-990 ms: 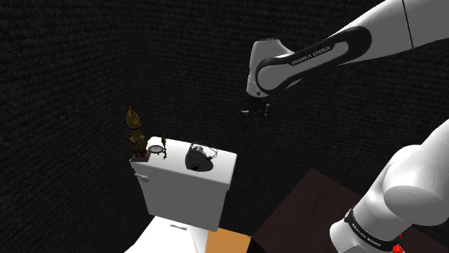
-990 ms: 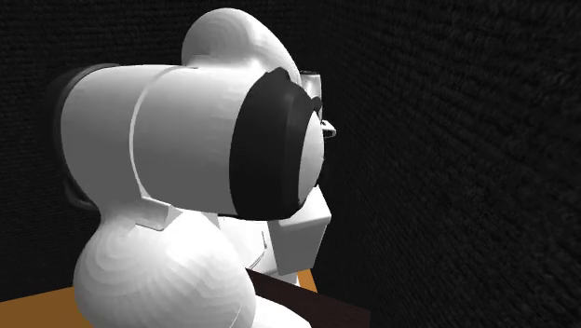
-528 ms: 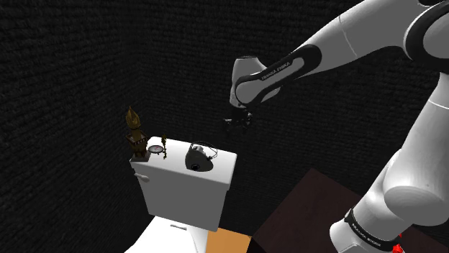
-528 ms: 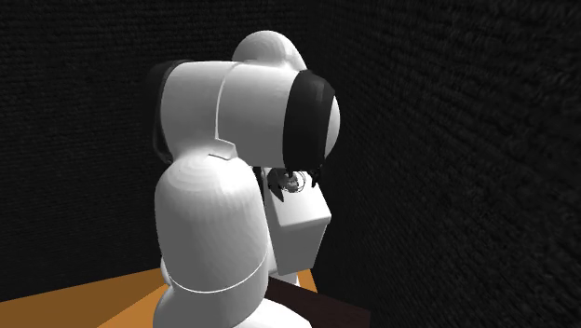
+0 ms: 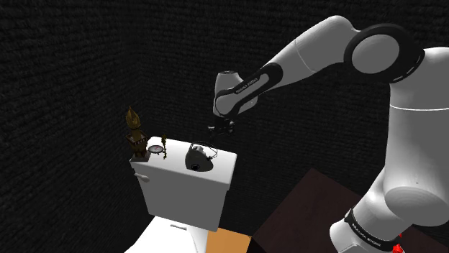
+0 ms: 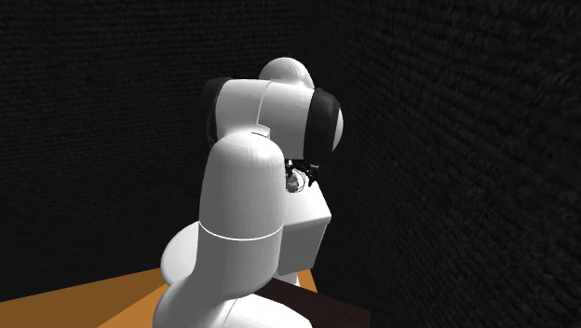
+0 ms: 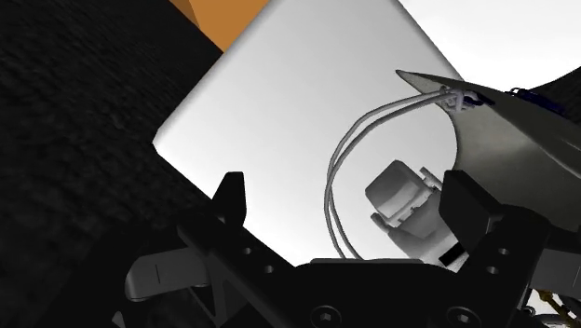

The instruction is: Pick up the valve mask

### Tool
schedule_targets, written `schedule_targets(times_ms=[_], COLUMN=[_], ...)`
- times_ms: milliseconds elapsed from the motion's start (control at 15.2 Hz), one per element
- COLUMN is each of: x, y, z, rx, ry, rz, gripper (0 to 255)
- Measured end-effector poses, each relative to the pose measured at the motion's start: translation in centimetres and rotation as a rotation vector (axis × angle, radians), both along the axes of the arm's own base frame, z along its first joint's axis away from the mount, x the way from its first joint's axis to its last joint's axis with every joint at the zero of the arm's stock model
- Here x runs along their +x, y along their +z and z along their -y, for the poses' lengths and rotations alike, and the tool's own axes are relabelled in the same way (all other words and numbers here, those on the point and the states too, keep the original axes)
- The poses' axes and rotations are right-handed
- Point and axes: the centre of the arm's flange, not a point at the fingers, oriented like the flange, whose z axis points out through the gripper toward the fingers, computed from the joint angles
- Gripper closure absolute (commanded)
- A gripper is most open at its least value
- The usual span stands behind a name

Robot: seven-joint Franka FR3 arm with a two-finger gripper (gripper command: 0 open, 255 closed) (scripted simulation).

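Observation:
The valve mask (image 5: 198,158) is a grey cup with a white valve and thin white strap loops. It lies on the lid of a white toilet tank (image 5: 188,188). My gripper (image 5: 223,128) hangs a little above the mask, toward the shoulder view's right. In the wrist view the black fingers (image 7: 231,198) stand apart with nothing clasped. Beyond them lie the mask (image 7: 503,130), its valve (image 7: 402,196) and the tank lid (image 7: 289,102). In the second exterior view the arm covers the left part of the tank (image 6: 315,222), and a bit of the mask (image 6: 296,183) peeks out.
On the lid's far end stand a brown and gold figurine (image 5: 134,136), a small round dial (image 5: 155,149) and a tiny green figure (image 5: 165,147). Dark rough walls close in behind and beside the tank. A dark brown surface (image 5: 309,205) and orange floor (image 5: 229,241) lie below.
The arm has stretched out and carried the gripper to the shoulder view's left and downward, nearer the tank lid and mask. The fingers have stayed apart.

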Motion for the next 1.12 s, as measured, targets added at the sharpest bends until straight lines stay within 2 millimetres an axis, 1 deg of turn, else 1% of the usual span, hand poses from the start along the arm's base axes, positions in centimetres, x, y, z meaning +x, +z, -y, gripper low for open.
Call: schedule_targets(times_ms=[66,198,330,660,726,1122], x=[0.9,1.8,2.2,2.3,2.2,2.2], y=[-1.1,-2.4,-3.5,-6.1,-6.2,-6.3], z=[-0.1,-0.1,-0.2,-0.2,-0.2,-0.2], rx=[0.005,0.01,0.011,0.012,0.012,0.012], ry=[0.0,-0.002,-0.002,-0.002,-0.002,-0.002], rz=[0.002,0.002,0.003,0.002,0.003,0.004], gripper=[0,0,0,0,255,255])
